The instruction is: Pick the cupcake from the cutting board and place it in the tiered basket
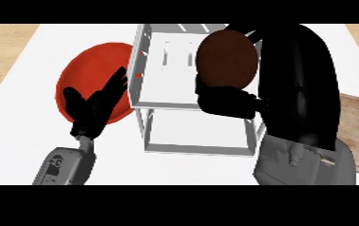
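The step in hand is the transport-and-place phase. The right hand [228, 101] is raised over the tiered basket [151, 54], with its fingers curled round the cupcake [226, 58]. The cupcake shows as a dark brown oval held above the basket's upper tier, near that tier's right side. It is off the cutting board [348, 107], of which only a brown wooden strip shows at the right edge of the view, largely hidden by the right forearm.

The tiered basket is a white wire frame standing at the centre of the white worktop [28, 139]. Its upper tier lies toward the far side and its lower tier opens toward the near side. Whether the cupcake touches the basket's floor cannot be told, because the hand covers its underside.

The left hand [95, 104] rests at the left of the basket, fingers straight and apart, holding nothing. It lies in front of a red plate [88, 68] that sits just beside the basket's left wall.

The next move calls for lowering the cupcake inside the rim of one tier. Judged from the current position, the upper tier is the closer target. The fingers must then spread to release, and the hand must lift clear without catching the wire walls.
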Tool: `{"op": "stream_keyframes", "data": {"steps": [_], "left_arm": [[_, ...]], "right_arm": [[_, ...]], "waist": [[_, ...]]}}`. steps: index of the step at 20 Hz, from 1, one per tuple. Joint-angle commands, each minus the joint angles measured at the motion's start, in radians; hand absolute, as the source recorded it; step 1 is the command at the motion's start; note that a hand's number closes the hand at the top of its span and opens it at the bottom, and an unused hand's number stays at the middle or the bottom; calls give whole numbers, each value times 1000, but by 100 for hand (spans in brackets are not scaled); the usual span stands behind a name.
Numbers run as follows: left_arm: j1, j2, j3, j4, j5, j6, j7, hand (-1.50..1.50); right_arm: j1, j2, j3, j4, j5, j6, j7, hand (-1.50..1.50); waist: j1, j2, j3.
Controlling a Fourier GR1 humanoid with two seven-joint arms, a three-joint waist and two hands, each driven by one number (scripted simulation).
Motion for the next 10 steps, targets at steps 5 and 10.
{"op": "stream_keyframes", "data": {"steps": [5,10], "left_arm": [[-3,-25,-18,22,-10,-4,-12,0],[-46,27,33,-3,27,-35,45,0]], "right_arm": [[-137,5,-101,241,-192,-373,85,150],[-152,5,-35,487,-318,-617,-104,-150]], "waist": [[14,5,2],[23,7,2]]}}
